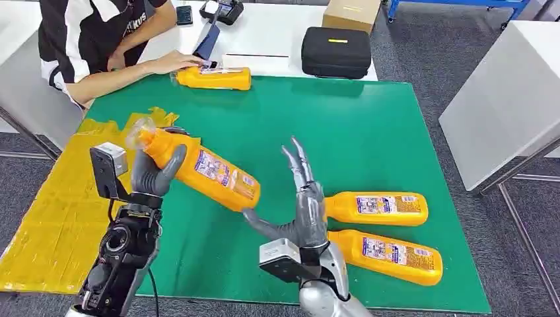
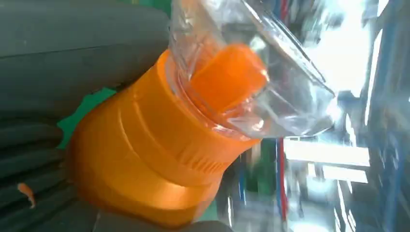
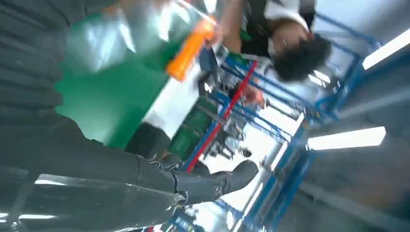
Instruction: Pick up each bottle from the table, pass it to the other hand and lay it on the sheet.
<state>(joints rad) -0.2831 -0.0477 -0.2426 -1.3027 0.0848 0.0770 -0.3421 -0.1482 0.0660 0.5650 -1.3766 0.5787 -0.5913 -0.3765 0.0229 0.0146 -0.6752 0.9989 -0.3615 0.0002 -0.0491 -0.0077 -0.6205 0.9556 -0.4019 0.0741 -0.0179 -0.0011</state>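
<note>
Orange bottle (image 1: 201, 168) gripped by left hand (image 1: 153, 173); wrist view reveals its clear cap (image 2: 251, 67); right hand (image 1: 300, 208) splayed, empty.

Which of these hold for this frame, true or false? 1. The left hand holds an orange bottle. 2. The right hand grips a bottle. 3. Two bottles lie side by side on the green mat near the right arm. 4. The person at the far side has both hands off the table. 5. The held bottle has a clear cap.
1. True: the left hand grips the held bottle near its neck.
2. False: the right hand is spread and holds nothing.
3. True: one bottle lies beside another bottle on the green mat.
4. False: the person's hand rests at the far bottle.
5. True: the clear cap covers an orange spout.
</note>
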